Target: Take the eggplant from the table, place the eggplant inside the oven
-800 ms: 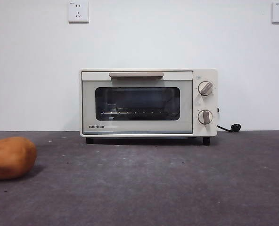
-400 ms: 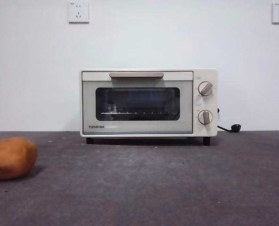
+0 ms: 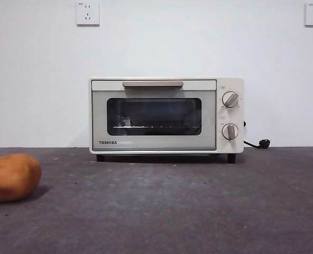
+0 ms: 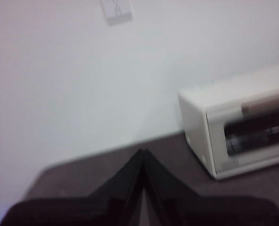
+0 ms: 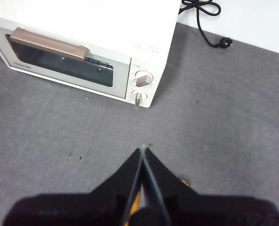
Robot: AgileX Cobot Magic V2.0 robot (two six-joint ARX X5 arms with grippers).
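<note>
The cream-white oven stands at the back of the dark grey table, its door closed. No eggplant shows in any view. My left gripper is shut on nothing, held high and off to the side of the oven, in a blurred picture. My right gripper is also shut. It hangs above the table, out in front of the oven on the knob side. Neither arm shows in the front view.
An orange-brown potato lies at the near left. The oven's black power cord trails along the wall behind it. A small orange patch peeks out beneath my right gripper's jaws; I cannot tell what it is.
Oven and potato have not moved. Only the reflection in the oven's door glass shifts slightly.
</note>
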